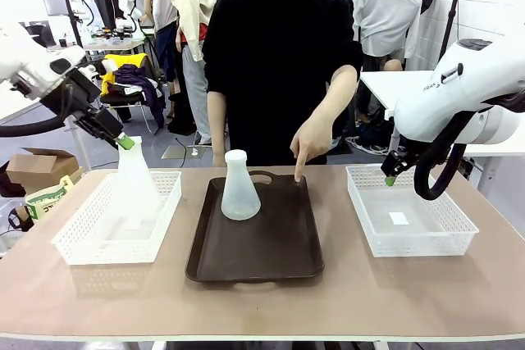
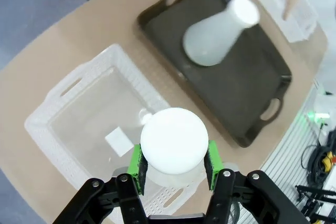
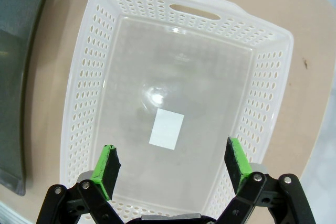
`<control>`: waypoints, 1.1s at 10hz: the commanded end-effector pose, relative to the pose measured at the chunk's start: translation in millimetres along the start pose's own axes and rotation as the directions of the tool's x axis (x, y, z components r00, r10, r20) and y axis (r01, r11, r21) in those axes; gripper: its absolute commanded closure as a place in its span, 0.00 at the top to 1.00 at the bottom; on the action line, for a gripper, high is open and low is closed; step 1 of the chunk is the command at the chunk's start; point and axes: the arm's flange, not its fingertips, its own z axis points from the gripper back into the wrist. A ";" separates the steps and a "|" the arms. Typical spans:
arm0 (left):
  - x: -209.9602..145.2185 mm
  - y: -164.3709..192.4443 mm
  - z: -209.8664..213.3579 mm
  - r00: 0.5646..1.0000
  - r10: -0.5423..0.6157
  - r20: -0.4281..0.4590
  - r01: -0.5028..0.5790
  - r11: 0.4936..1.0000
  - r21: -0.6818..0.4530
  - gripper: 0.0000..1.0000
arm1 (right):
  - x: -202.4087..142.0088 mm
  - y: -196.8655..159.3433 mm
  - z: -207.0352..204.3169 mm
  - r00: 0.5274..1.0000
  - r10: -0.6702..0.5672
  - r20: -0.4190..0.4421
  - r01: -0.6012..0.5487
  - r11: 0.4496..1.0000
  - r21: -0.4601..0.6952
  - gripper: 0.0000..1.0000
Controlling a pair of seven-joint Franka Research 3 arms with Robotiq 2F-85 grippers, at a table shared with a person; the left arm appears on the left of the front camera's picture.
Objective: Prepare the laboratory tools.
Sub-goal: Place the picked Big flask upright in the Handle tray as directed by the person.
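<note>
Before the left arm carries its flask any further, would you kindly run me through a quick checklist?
1. Left gripper shut on the neck of the frosted white conical flask: ok.
2. Held flask clear of the left white mesh basket: cannot tell.
3. Bare room on the dark brown tray beside the second frosted flask: ok.
4. Person's hand off the tray: not ok, a finger points down at its far edge.
5. Right gripper open above the right white mesh basket: ok.
</note>
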 end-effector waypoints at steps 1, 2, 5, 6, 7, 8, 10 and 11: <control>-9.7 0.4 12.6 0.994 -0.097 0.049 0.103 0.982 -0.156 0.00 | -0.6 -1.1 0.3 1.000 0.002 -0.005 -0.002 1.000 -0.002 1.00; -12.7 -2.6 14.8 0.986 -0.150 0.072 0.162 0.965 -0.207 0.00 | -0.6 -1.1 0.3 1.000 0.002 -0.005 -0.002 1.000 -0.002 1.00; -29.9 -38.2 -4.6 0.962 -0.216 0.165 0.256 0.924 -0.283 0.00 | -0.6 -1.1 0.3 1.000 0.002 -0.005 -0.002 1.000 -0.002 1.00; -34.5 -48.1 -9.5 0.963 -0.214 0.162 0.247 0.943 -0.223 0.00 | -0.6 -1.1 0.3 1.000 0.002 -0.005 -0.002 1.000 -0.002 1.00; -35.9 -52.6 -12.4 0.975 -0.144 0.169 0.170 0.973 -0.155 0.00 | -0.6 -1.1 0.3 1.000 0.002 -0.005 -0.002 1.000 -0.002 1.00; -24.8 -35.6 -5.4 0.971 -0.204 0.128 0.232 0.935 -0.269 0.00 | -0.6 -1.1 0.3 1.000 0.002 -0.005 -0.002 1.000 -0.002 1.00; -24.8 -35.6 -5.4 0.971 -0.204 0.128 0.232 0.935 -0.269 0.00 | -0.6 -1.1 0.3 1.000 0.002 -0.005 -0.002 1.000 -0.002 1.00; -24.8 -35.6 -5.4 0.971 -0.204 0.128 0.232 0.935 -0.269 0.00 | -0.6 -1.1 0.3 1.000 0.002 -0.005 -0.002 1.000 -0.002 1.00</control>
